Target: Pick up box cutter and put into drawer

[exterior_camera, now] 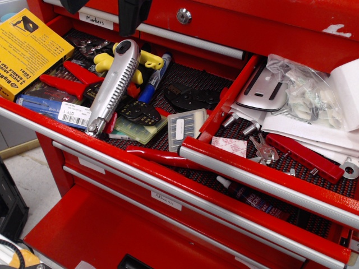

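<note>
The box cutter is a long slim silver knife. It lies slanted on top of the tools in the left drawer, with its upper end toward the back. My gripper hangs at the top edge of the view, just above and behind that upper end. Its two black fingers stand apart, open and empty, and do not touch the cutter. The drawer with the silver front rail is open at the right. It holds white papers, clear plastic bags and keys on a black mesh liner.
The left drawer also holds a yellow box, red-handled pliers, yellow-handled pliers, a blue marker and small plastic cases. A red divider wall separates the two drawers. A lower drawer front juts out below.
</note>
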You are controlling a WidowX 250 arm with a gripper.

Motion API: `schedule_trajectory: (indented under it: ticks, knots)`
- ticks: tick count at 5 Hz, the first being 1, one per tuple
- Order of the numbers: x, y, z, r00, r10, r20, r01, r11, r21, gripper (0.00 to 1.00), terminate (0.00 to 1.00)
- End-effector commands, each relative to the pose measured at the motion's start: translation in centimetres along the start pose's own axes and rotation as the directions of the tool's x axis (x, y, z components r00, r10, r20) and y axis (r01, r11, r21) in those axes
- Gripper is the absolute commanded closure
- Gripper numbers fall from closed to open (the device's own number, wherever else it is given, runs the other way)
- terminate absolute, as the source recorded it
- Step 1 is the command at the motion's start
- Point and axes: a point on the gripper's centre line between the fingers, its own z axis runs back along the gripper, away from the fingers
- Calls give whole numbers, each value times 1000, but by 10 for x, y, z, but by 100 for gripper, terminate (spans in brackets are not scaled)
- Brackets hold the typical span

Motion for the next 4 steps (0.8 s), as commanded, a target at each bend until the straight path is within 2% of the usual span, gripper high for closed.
schedule_trajectory:
  ticks: [1,2,3,4]
  knots:
    - [0,0,0,1000,0,0,0,1000,0,0,0]
    - [27,11,-29,995,-24,92,24,1000,-1,0,0]
    - [47,16,-61,990,-45,132,53,996,-65,0,0]
    - [60,17,-84,987,-51,151,70,990,-120,0,0]
